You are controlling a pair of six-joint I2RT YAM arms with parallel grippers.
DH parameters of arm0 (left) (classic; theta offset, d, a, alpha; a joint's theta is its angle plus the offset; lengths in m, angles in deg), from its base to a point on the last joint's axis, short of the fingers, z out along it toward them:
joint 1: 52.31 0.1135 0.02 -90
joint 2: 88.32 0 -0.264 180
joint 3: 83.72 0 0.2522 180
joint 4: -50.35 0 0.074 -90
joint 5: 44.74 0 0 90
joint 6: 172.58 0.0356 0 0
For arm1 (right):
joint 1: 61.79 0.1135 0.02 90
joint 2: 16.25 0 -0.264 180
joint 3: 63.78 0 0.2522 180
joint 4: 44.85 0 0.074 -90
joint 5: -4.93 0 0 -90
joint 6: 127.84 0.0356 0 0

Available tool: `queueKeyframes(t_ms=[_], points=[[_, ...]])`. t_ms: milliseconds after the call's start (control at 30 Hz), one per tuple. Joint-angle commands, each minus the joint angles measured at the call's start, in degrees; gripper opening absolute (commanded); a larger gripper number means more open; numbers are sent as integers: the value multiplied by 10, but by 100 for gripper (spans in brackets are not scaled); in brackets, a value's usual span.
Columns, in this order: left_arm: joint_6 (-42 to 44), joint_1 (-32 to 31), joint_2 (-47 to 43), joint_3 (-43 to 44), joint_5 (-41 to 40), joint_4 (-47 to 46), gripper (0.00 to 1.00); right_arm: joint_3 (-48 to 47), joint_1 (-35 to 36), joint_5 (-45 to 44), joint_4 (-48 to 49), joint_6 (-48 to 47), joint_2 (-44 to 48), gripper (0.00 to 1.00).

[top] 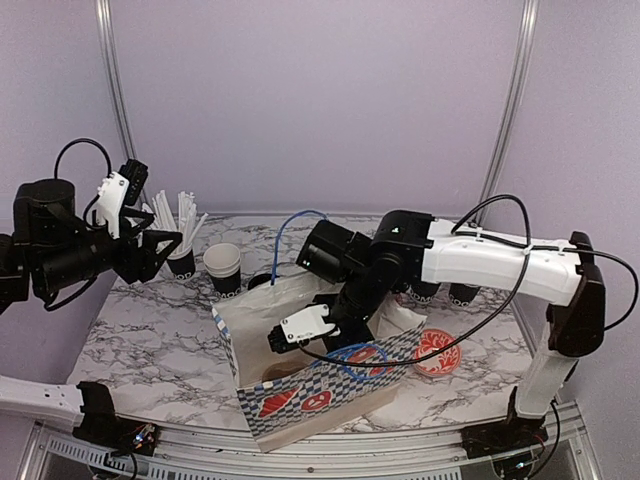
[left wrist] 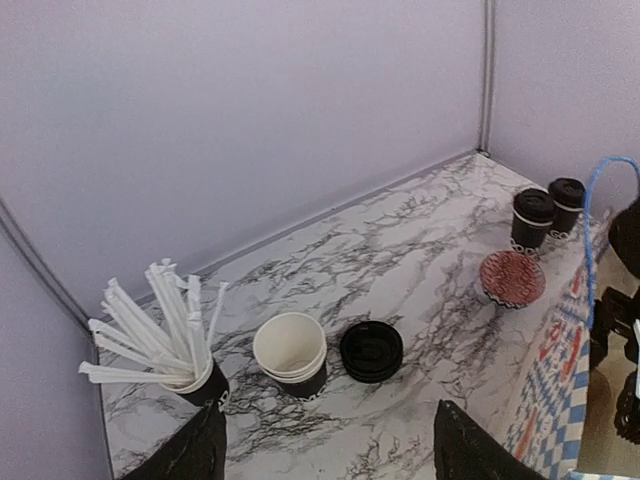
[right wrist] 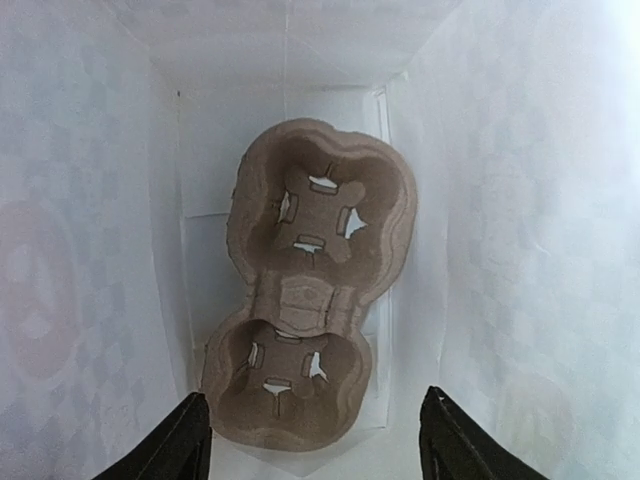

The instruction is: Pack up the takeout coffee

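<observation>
Two lidded black coffee cups (left wrist: 533,218) (left wrist: 567,205) stand at the far right of the table, partly hidden behind my right arm in the top view (top: 463,293). A stack of open black cups with white insides (left wrist: 290,350) (top: 223,265) stands next to a stack of black lids (left wrist: 371,350). A blue-and-white checked paper bag (top: 300,400) stands open at the front, with an empty brown two-cup carrier (right wrist: 305,320) on its floor. My right gripper (right wrist: 312,445) (top: 285,335) is open and empty inside the bag. My left gripper (left wrist: 330,460) (top: 150,250) is open and empty, raised at the left.
A black cup of white wrapped straws (left wrist: 190,370) (top: 180,255) stands at the back left. A red-and-white patterned bowl (left wrist: 512,278) (top: 437,350) sits right of the bag. The bag's blue rope handle (top: 290,230) arches above its far side. Walls close the back and sides.
</observation>
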Motion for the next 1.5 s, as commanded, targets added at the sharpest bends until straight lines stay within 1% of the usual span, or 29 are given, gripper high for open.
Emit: queueKeyframes(t_ms=[0,100,167,267,367,433,533,600,633,667,700,800,833,900,967,1033,1100,1267,1367,1467], points=[[32,2,81,33,224,-22,72,-38,-8,43,5,-25,74,70],[41,1,142,62,307,-22,72,-56,-25,80,1,-33,114,73],[45,-1,177,81,345,-22,72,-69,-53,98,-4,-41,139,74],[53,-4,219,104,357,-16,73,-79,-105,128,-5,-52,181,74],[62,-4,252,118,373,-1,73,-67,-165,160,3,-61,227,74],[66,-5,268,128,366,9,72,-51,-218,178,12,-61,252,74],[73,-5,281,135,346,15,68,-13,-310,172,36,-50,275,75],[82,-5,289,139,345,25,62,19,-378,149,75,-14,278,79],[86,-5,294,141,353,30,59,33,-412,150,86,-3,274,86],[88,-5,298,142,360,36,57,46,-446,142,94,2,269,97],[90,-5,304,145,367,43,55,57,-473,129,100,5,261,98],[96,-5,317,150,381,65,47,74,-528,76,106,-4,236,99],[100,-5,321,152,382,70,44,75,-532,43,107,-1,222,96],[109,-5,325,153,383,74,36,66,-535,-12,93,-6,185,86],[119,-5,328,157,380,76,31,48,-536,-49,69,-9,143,76],[131,-5,331,166,377,79,23,29,-537,-60,42,-16,102,72],[143,-4,338,176,376,83,18,16,-538,-55,26,-27,70,72],[174,-3,366,209,377,102,5,-23,-538,-59,7,-34,0,75],[186,-1,382,228,370,111,0,-43,-538,-55,-7,-37,-29,77],[194,1,395,242,370,118,0,-59,-538,-53,-13,-35,-48,77]])
